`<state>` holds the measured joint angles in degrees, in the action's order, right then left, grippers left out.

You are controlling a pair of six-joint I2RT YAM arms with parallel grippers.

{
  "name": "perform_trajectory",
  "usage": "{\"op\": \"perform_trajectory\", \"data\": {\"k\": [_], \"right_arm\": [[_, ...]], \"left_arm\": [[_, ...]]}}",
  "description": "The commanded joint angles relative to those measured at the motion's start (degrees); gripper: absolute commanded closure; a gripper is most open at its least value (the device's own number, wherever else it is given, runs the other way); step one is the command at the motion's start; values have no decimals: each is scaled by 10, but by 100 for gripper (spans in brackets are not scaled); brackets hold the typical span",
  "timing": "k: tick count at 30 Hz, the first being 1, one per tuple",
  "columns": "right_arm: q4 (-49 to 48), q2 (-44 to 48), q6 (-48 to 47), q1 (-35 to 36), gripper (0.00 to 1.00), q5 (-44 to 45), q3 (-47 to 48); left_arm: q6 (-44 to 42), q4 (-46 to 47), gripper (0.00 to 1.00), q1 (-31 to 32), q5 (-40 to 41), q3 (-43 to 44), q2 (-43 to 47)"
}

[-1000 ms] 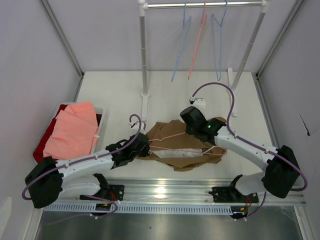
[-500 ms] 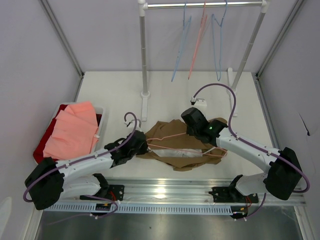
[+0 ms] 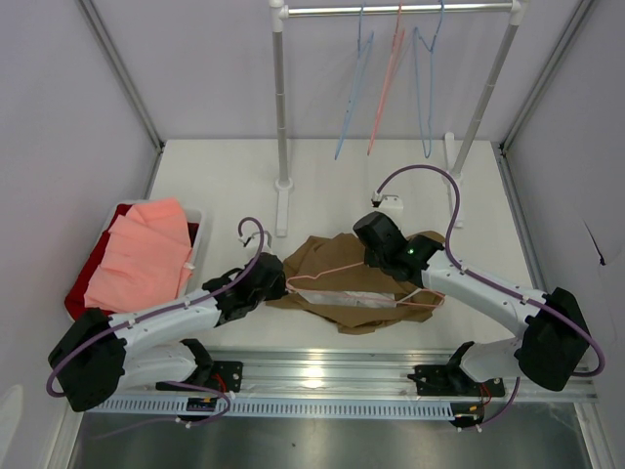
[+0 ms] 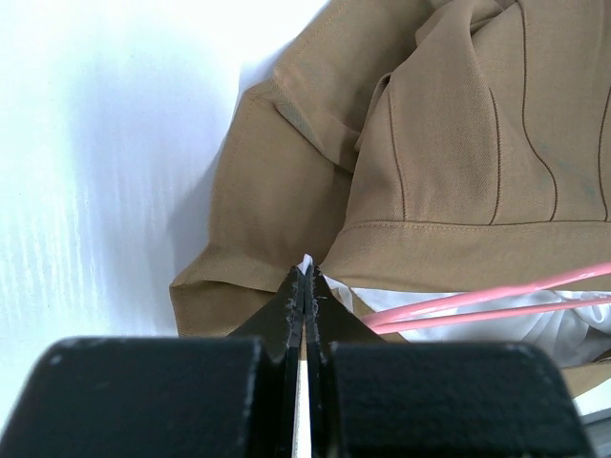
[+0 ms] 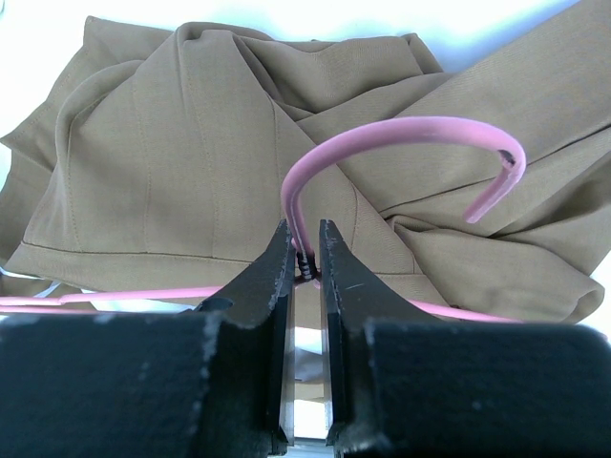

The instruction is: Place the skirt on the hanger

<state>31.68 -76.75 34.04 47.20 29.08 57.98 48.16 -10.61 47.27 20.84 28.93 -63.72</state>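
The tan-brown skirt [image 3: 342,293] lies crumpled on the table between the arms, its white lining [image 3: 337,299] showing at the near edge. The pale-pink hanger [image 3: 366,296] lies partly inside the skirt. My left gripper [image 3: 282,285] is shut on the skirt's left hem; in the left wrist view [image 4: 305,265] the tips pinch tan cloth [image 4: 439,143] and lining, with the hanger's bars [image 4: 496,298] beside them. My right gripper [image 3: 393,269] is shut on the hanger's neck [image 5: 306,260], just under its hook [image 5: 401,132], which lies over the skirt [image 5: 172,143].
A white bin [image 3: 198,234] at the left holds a salmon-pink folded garment [image 3: 142,254] and a red cloth [image 3: 83,288]. A clothes rack [image 3: 281,107] stands at the back with thin blue hangers [image 3: 426,78] and a pink one [image 3: 388,88]. A metal rail [image 3: 332,376] runs along the near edge.
My left gripper has barely moved with the skirt's hem, and the cloth and white lining look much as before. The right gripper has stayed on the hanger's neck.
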Motion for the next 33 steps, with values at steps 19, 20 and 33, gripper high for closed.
{"op": "perform_trajectory", "data": {"k": [19,20,33], "right_arm": [[8,-14,0,10,100,60,3],[8,-15,0,10,100,61,3],[-7,-22,1,21,100,61,6]], "left_arm": [[-9,21,100,-9,9,-6,36],[-10,21,100,-9,9,-5,38],[-37,31,100,-7,-9,16,26]]}}
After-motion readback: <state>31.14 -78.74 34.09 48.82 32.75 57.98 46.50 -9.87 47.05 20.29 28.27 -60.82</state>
